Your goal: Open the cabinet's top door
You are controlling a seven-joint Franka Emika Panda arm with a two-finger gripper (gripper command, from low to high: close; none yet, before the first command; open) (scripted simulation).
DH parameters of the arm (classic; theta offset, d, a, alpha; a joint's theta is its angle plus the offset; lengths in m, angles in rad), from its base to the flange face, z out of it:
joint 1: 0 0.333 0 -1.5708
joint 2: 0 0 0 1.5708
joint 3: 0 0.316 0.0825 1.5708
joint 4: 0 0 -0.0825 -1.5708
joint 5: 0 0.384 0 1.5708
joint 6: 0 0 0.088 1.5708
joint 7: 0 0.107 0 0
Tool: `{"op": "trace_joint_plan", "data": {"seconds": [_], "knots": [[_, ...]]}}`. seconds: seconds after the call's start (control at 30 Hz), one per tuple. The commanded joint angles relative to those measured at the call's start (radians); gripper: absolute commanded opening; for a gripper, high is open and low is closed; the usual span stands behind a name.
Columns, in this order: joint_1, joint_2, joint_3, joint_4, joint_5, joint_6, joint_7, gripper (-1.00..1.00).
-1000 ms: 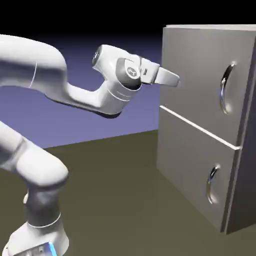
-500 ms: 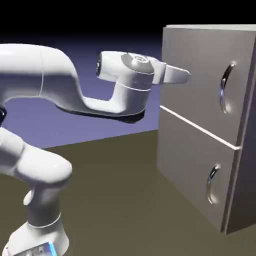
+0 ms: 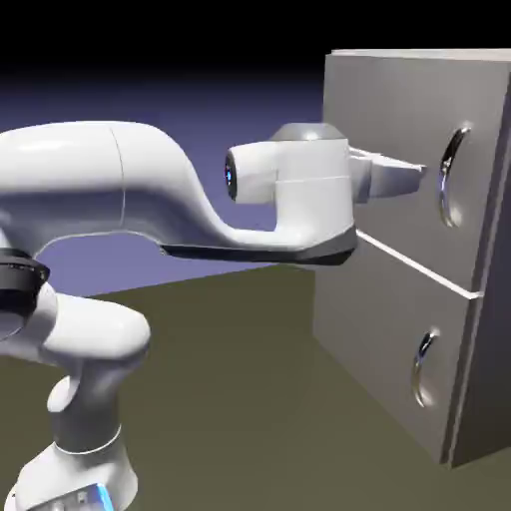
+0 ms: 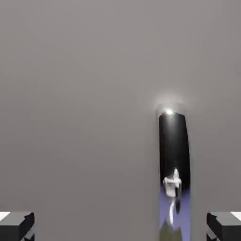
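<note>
**Open jaws lining up on the top door's handle**

The gripper [image 3: 414, 176] is pointing level at the cabinet [image 3: 399, 100], with its jaws spread wide and holding nothing. That wide spread looks meant to let the top door's handle [image 3: 451, 177] pass between the fingertips before any closing. In the hand view the two grey fingertips [image 4: 16, 226] are sitting far apart at the bottom corners, and the curved silver handle [image 4: 174, 155] is showing as a dark, shiny upright strip between them, nearer the right one than the left. The approach is therefore looking slightly off-centre, and a small sideways correction may be needed. The top door [image 3: 389, 150] is appearing shut, flush with the cabinet's front, above the shorter lower panel [image 3: 384, 329] and its smaller handle [image 3: 425, 369]. In the exterior view the fingertips are near the handle, but whether they are touching it cannot be told.

The cabinet is standing on a dull olive worktop [image 3: 230, 399] on the right side of the exterior view, and the arm's base is resting at the lower left. A plain blue-violet backdrop [image 3: 200, 100], darkening to black at the top, is filling the space behind.
</note>
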Motion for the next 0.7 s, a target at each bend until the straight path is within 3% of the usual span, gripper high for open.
{"op": "trace_joint_plan", "data": {"seconds": [0.0,0.33,0.37,0.67], "knots": [[0.015,-0.005,-0.017,0.01,-0.044,0.0,0.032,0.0],[0.246,0.034,-0.187,0.172,-0.185,-0.022,0.133,0.0],[0.246,0.034,-0.187,0.172,-0.185,-0.022,0.133,-1.0],[-0.044,0.043,0.026,-0.05,-0.058,-0.143,0.115,-1.0]]}}
